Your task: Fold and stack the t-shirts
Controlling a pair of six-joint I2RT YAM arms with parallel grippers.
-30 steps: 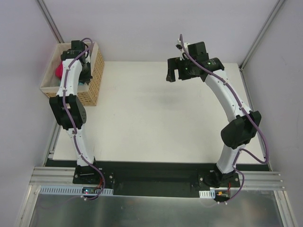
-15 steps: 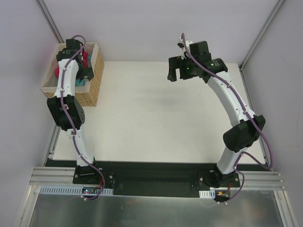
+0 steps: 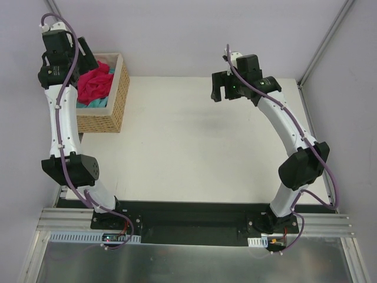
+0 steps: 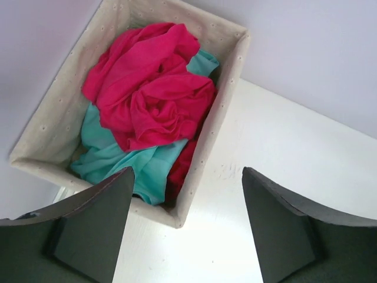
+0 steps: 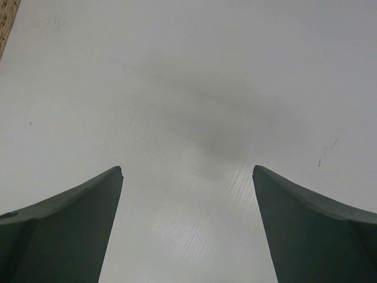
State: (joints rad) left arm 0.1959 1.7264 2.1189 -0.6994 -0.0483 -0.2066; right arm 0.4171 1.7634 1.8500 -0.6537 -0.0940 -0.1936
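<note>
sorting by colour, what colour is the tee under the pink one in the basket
The t-shirt is turquoise, clearest in the left wrist view.

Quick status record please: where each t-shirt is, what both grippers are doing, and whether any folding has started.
crimson-pink t-shirt: crumpled, lying on top inside the woven wicker basket
turquoise t-shirt: bunched beneath the pink one, in the same basket
basket position: far left corner of the white table
left gripper: open, empty, raised above the basket's near end
right gripper: open, empty, over bare table surface
folding: not yet begun, neither shirt is laid out
</note>
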